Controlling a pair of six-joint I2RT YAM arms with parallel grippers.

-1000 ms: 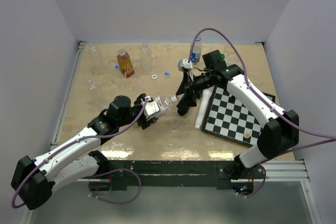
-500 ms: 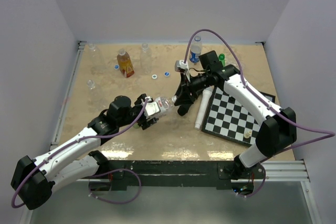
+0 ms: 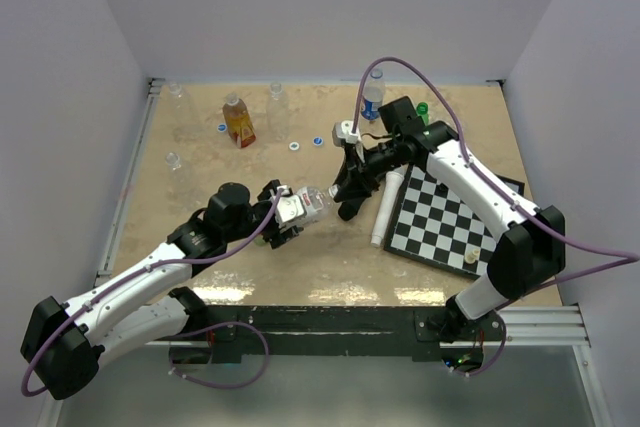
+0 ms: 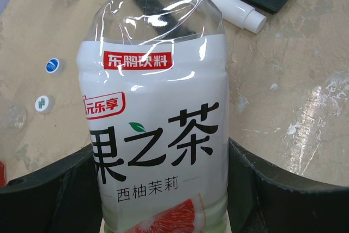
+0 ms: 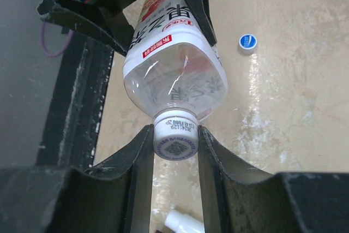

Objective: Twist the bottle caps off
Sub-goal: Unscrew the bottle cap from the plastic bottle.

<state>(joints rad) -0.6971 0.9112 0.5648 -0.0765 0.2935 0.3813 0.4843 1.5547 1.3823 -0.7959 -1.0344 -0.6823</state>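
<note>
Held item: clear plastic bottle with a white printed label (image 3: pixel 303 204), lifted off the tan tabletop (image 3: pixel 200 177), mid-workspace between the two arms. In the top view its long axis is clearly tilted and runs from lower left to upper right. The base end points toward the left arm, the neck end toward the right arm

Left gripper (image 3: pixel 281 215): clamped across the labelled body of the bottle. In the left wrist view a black finger (image 4: pixel 49 189) sits against each side of the label, and the neck points away from the camera

Right gripper (image 5: pixel 175 147): pinching the small white round screw cap (image 5: pixel 175 137) seated on the bottle's neck. Both fingers touch the cap's side wall, and its printed top faces the right wrist camera

Table notes:
- An upright bottle of amber liquid with a red-yellow label (image 3: pixel 238 121) stands far left, well apart from the held bottle
- A loose blue round cap (image 3: pixel 221 128) lies just left of it
- A black-and-white chessboard (image 3: pixel 445 215) lies on the right
- A long white plastic tube (image 3: pixel 386 205) lies along the chessboard's left edge
</note>
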